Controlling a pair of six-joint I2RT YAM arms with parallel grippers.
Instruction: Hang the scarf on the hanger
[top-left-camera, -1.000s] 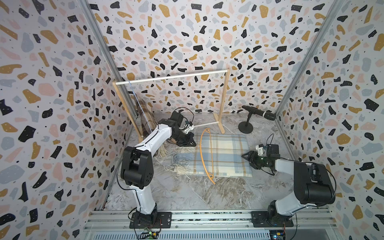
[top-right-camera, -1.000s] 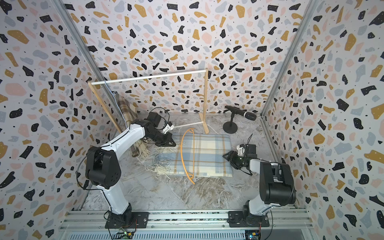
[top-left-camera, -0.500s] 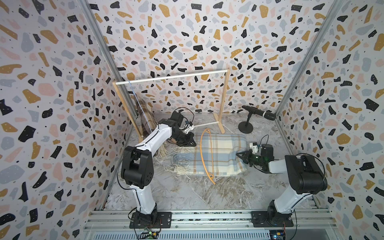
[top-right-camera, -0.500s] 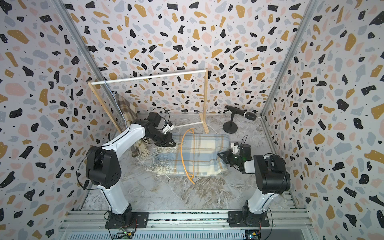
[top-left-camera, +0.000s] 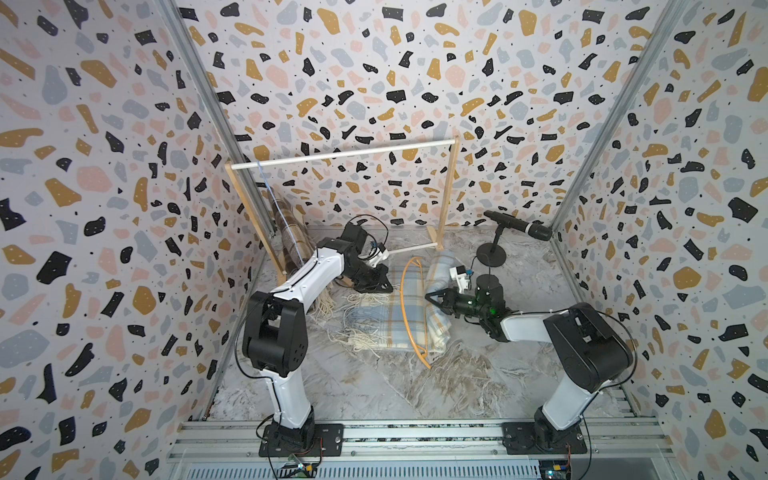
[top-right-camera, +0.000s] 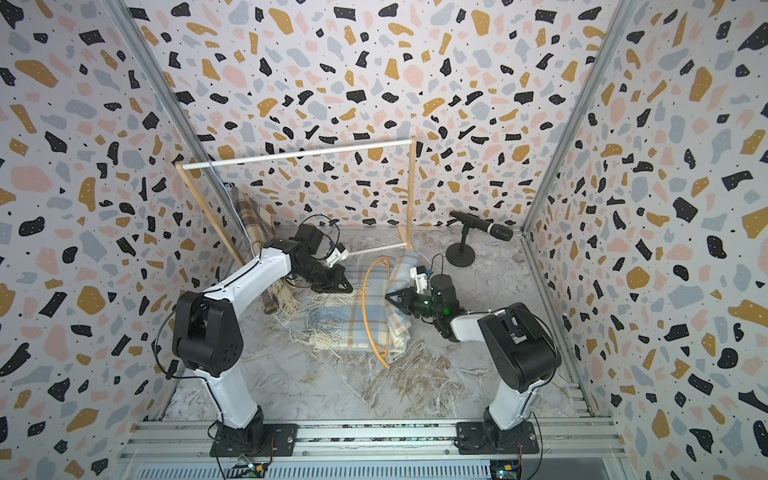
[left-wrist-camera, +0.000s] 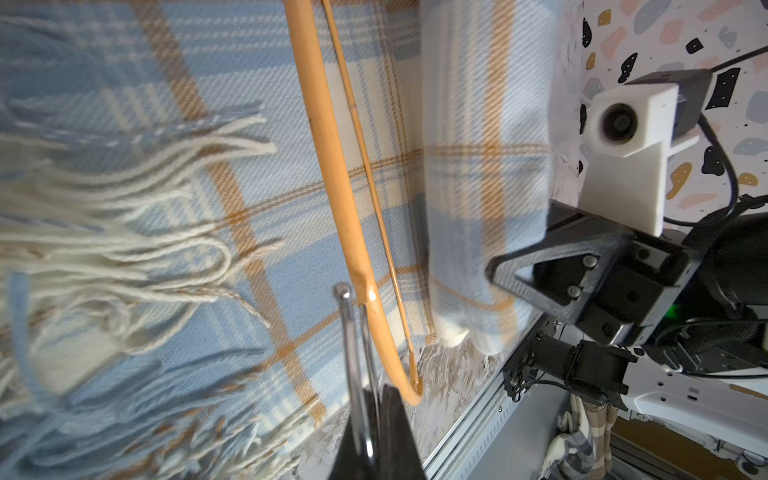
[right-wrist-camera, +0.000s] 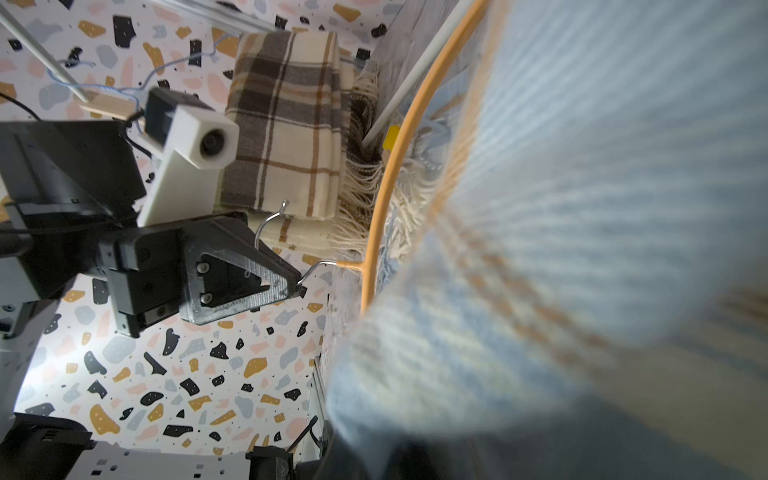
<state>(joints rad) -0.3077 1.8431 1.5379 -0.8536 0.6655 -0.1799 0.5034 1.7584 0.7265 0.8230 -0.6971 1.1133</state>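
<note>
A blue and cream plaid scarf (top-left-camera: 374, 320) (top-right-camera: 336, 320) with pale fringes lies on the floor. On it rests an orange hanger (top-left-camera: 405, 299) (top-right-camera: 365, 307) (left-wrist-camera: 332, 166) (right-wrist-camera: 380, 187). My left gripper (top-left-camera: 388, 286) (top-right-camera: 349, 286) (left-wrist-camera: 376, 392) is shut on the hanger's metal hook (left-wrist-camera: 347, 332) (right-wrist-camera: 268, 222). My right gripper (top-left-camera: 428, 297) (top-right-camera: 388, 297) (left-wrist-camera: 494, 270) is shut on the scarf's right edge, which is raised and folded over in a roll (top-left-camera: 440, 270) (left-wrist-camera: 478, 145) beside the hanger. In the right wrist view the blurred scarf (right-wrist-camera: 582, 208) hides the jaws.
A wooden rack with a white rail (top-left-camera: 340, 153) (top-right-camera: 299, 154) stands at the back. A brown plaid scarf (top-left-camera: 291, 232) (right-wrist-camera: 286, 124) leans at its left post. A microphone on a black stand (top-left-camera: 490, 255) (top-right-camera: 459, 253) is at the back right. Patterned walls close in three sides.
The right gripper has shut on the scarf's right edge and carried it left, folding it toward the hanger. The left arm has not moved.
</note>
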